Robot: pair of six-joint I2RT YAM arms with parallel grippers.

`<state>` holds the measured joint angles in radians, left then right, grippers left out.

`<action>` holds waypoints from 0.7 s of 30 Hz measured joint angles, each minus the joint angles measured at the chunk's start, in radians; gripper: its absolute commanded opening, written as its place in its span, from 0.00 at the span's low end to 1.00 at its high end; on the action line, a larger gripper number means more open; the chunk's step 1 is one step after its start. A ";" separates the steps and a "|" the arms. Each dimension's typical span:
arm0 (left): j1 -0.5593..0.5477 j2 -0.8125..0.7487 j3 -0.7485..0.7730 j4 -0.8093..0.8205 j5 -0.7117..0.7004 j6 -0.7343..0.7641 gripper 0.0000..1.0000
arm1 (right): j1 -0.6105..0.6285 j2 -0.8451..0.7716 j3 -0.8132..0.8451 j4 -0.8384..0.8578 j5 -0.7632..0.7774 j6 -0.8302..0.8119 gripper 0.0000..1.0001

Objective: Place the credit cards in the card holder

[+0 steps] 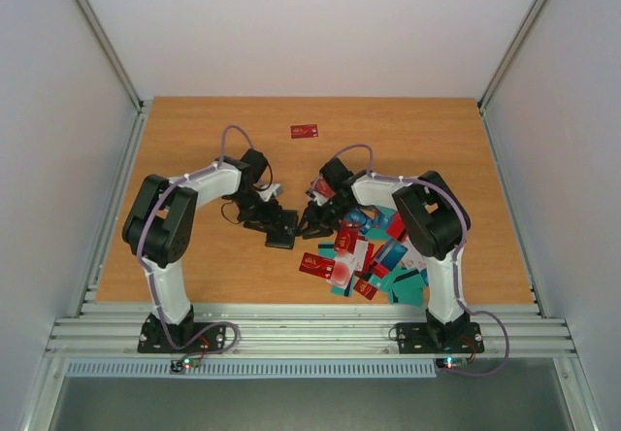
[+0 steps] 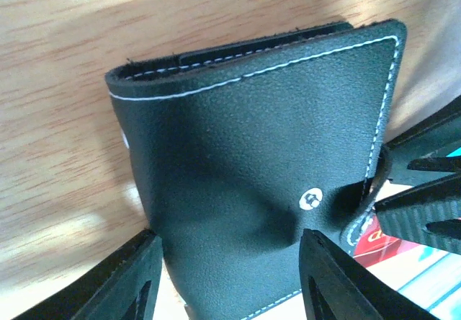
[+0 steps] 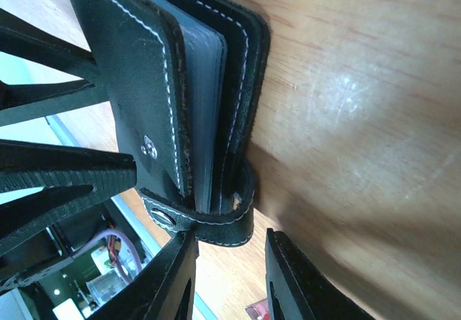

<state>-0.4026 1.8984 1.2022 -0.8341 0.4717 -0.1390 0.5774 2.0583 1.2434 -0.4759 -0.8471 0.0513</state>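
The black card holder (image 1: pixel 281 233) lies folded on the table between my two grippers. In the left wrist view its stitched cover (image 2: pixel 252 154) with a silver snap fills the frame. My left gripper (image 2: pixel 230 262) is open, with its fingertips (image 2: pixel 320 262) against that cover. My right gripper (image 3: pixel 227 262) is open at the holder's strap end (image 3: pixel 216 223); the strap loop sits just off its jaws. The holder's layers (image 3: pixel 205 96) show edge-on. The credit cards (image 1: pixel 374 256), red, teal, blue and white, lie in a pile to the right. One red card (image 1: pixel 305 131) lies alone at the back.
The card pile spreads from the right gripper (image 1: pixel 310 219) toward the right arm's base (image 1: pixel 441 334). The left gripper (image 1: pixel 267 215) comes at the holder from the left. A metal rail (image 1: pixel 310 329) runs along the near edge.
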 measured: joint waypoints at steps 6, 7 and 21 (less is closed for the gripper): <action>-0.004 0.006 0.009 -0.005 -0.006 0.013 0.59 | 0.000 0.013 0.011 0.015 -0.009 0.012 0.28; -0.005 0.006 0.010 -0.005 -0.008 0.013 0.59 | 0.000 0.016 0.013 0.020 -0.011 0.016 0.28; -0.011 -0.040 0.022 -0.016 -0.117 0.019 0.73 | 0.001 0.029 0.016 0.045 -0.026 0.042 0.28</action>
<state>-0.4137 1.8584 1.2240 -0.8497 0.3550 -0.1200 0.5781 2.0869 1.2591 -0.4313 -0.8726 0.0937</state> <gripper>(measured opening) 0.753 0.281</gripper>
